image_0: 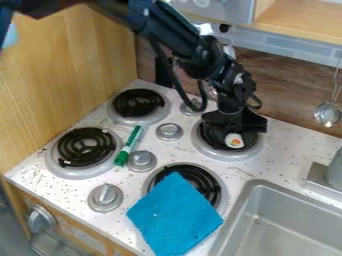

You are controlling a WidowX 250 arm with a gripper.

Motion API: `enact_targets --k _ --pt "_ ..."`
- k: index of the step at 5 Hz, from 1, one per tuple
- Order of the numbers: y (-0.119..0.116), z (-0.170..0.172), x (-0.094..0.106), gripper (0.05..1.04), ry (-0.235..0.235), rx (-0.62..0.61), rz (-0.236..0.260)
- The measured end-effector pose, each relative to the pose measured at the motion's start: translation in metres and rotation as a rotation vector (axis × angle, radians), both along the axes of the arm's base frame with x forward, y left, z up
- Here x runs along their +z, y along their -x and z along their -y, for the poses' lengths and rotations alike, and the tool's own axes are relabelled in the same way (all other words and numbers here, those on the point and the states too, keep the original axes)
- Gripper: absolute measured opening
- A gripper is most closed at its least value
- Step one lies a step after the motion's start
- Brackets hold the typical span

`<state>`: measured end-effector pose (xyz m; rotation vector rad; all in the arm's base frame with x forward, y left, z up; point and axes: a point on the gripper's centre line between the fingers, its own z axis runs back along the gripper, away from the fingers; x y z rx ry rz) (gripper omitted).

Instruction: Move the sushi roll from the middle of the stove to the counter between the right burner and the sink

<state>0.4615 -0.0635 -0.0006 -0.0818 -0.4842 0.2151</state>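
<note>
The gripper's jaws (spread or closed, one cannot tell) hang at the sushi piece (234, 141) over the back right burner (224, 156), with the green marker (129, 144) left of that burner and the blue cloth (175, 215) in front of it.

The cloth (175, 216) is blue, apparently unpatterned.
</note>
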Motion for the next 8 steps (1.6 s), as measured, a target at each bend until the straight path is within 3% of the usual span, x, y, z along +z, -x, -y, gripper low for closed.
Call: enact_targets --k 5,8 --pt "-0.018 0.02 -0.014 0.659 0.008 -0.048 -0.031" --pt "-0.004 0.04 -0.025 0.659 -0.002 -0.114 -0.048"
